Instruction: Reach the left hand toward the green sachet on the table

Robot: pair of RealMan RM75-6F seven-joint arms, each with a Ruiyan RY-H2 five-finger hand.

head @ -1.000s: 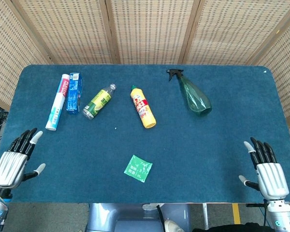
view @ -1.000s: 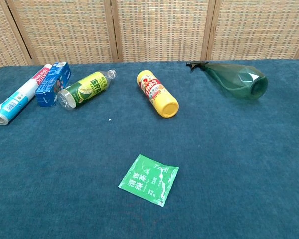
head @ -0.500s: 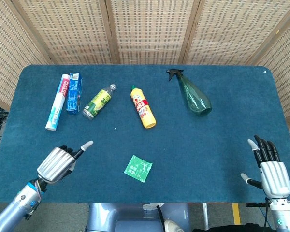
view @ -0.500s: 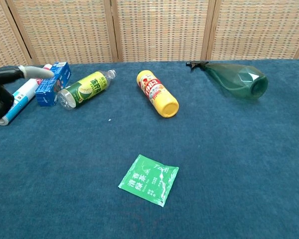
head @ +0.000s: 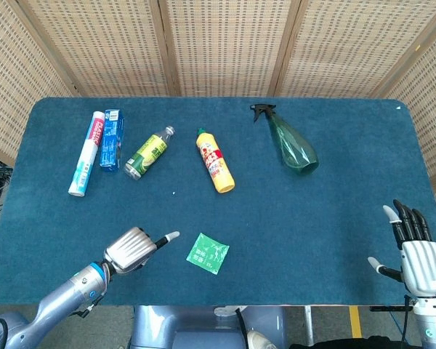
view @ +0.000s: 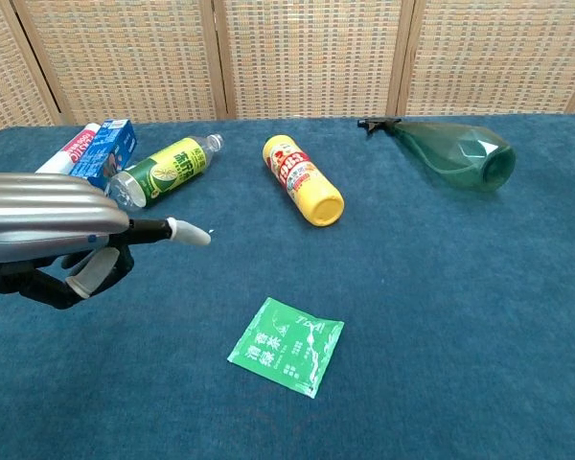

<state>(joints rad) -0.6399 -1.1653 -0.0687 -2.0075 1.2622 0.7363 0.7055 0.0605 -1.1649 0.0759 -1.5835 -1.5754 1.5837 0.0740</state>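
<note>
The green sachet [head: 208, 253] [view: 287, 345] lies flat on the blue table cloth [head: 312, 218] near the front edge, left of centre. My left hand [head: 134, 249] [view: 57, 240] hovers just left of it, back of the hand up. One finger [view: 187, 233] stretches toward the sachet while the others curl underneath, and it holds nothing. A short gap separates that fingertip from the sachet. My right hand [head: 419, 254] stays at the front right corner with its fingers spread and empty; the chest view does not show it.
Along the back left lie a white tube [head: 86, 153], a blue box [head: 111, 139] [view: 105, 153] and a green-labelled bottle [head: 150, 152] [view: 163, 171]. A yellow bottle [head: 215, 161] [view: 303, 179] lies mid-table. A green spray bottle [head: 292, 144] [view: 455, 153] lies back right.
My left hand has swept from the table's front left corner rightward, ending close beside the sachet. My right hand has drifted slightly to the right and a little toward the back. The sachet has not moved.
</note>
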